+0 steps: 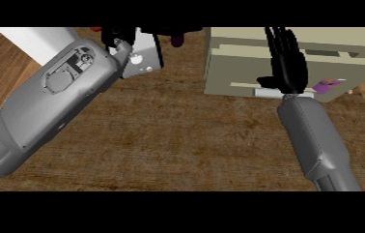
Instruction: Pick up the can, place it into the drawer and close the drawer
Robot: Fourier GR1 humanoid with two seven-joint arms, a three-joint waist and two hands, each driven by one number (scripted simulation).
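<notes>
On the wooden counter [178,130] a pale beige drawer unit [242,63] is seen at the upper right, and the right robot hand [285,58] is laid across its top, the black fingers held long and nearly straight toward the far edge, with the thumb hooked out to the left near a small white handle [267,93] at the unit's near edge. Nothing is seen to be gripped by this hand; it appears to be pressed or rested flat against the unit. A purple object [329,86] is glimpsed just right of the wrist, at the unit's lower right corner; whether it is the can, and whether it lies inside the drawer, cannot be told. The left robot hand [121,37] is found at the upper left, at the end of a raised grey forearm, mostly cut off by the view's upper edge; its fingers are hidden, so its state cannot be told. Just beside it stands a grey boxlike object [143,58] with a pale mark on its face, and a small dark purple shape [176,39] is seen near the top edge. No can is clearly recognised anywhere on the counter. From this it is judged that the placing may already be done and that the closing of the drawer is the step in hand, though the drawer's position cannot be confirmed; the push home would be left.
</notes>
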